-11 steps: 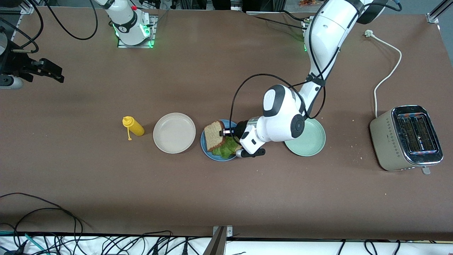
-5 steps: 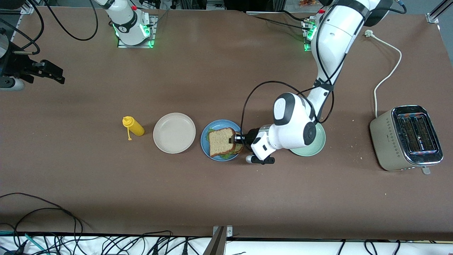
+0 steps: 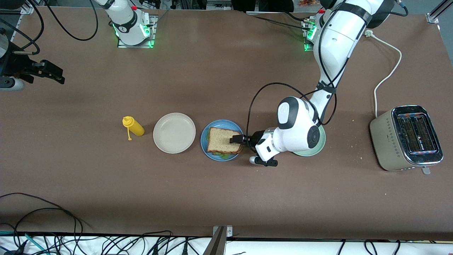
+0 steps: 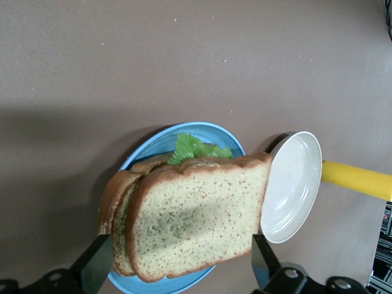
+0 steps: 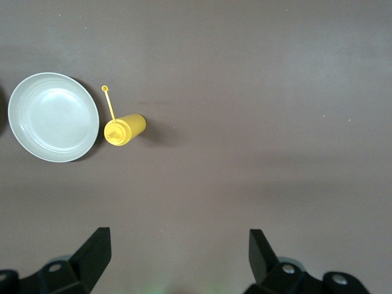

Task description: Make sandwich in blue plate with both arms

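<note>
Brown tabletop, sandwich [image 3: 224, 141] lying assembled in the blue plate [image 3: 205, 146].

Left gripper [image 3: 239, 139] sits low at the plate's edge toward the left arm's end of the table, its fingers spread on either side of the top slice and holding nothing, so its way clear is straight back off the plate. Right gripper [image 5: 177, 254] waits, spread wide and empty, above bare table near the yellow bottle [image 5: 124, 130] and beige plate [image 5: 18, 138].

The white left arm [image 3: 332, 46] reaches down low, its black two-finger left gripper [image 3: 238, 139] spread wide. The right gripper [image 5: 177, 254] waits aloft, fingers parted.
</note>
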Tool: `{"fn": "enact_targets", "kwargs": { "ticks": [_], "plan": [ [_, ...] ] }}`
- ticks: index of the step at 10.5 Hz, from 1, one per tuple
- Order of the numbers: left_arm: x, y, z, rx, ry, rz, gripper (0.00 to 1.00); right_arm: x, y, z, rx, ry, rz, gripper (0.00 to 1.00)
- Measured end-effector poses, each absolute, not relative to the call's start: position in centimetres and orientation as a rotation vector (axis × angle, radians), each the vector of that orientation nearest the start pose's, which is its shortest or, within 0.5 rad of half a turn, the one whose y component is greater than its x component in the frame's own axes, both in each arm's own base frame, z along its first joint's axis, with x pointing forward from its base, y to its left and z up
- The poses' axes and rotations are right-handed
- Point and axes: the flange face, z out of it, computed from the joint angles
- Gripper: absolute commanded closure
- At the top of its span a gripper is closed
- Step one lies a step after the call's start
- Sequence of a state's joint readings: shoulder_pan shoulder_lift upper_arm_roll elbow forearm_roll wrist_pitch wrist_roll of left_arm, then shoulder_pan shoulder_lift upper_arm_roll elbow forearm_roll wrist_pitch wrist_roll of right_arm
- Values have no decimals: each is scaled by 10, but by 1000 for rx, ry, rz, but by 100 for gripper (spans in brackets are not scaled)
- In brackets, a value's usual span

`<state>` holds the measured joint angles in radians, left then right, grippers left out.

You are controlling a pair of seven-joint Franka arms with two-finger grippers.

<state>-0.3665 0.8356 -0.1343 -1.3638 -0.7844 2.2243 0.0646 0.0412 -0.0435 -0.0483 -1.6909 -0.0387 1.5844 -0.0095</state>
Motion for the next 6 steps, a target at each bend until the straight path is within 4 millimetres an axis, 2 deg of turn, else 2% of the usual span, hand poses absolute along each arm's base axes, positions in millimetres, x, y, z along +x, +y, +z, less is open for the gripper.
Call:
{"fn": "enact_targets", "kwargs": {
  "ticks": [2,4,6],
  "plan": [
    [659,-352,236,2432,-30,-159,0,539,-8,593,-3176,-7,100,0],
    [667,-340,257,2454,-52,-123,0,539,-8,593,-3176,-1,101,0],
    [680,-303,287,2516,-115,-114,0,540,-9,592,-3176,2,104,0]
  ]
}}
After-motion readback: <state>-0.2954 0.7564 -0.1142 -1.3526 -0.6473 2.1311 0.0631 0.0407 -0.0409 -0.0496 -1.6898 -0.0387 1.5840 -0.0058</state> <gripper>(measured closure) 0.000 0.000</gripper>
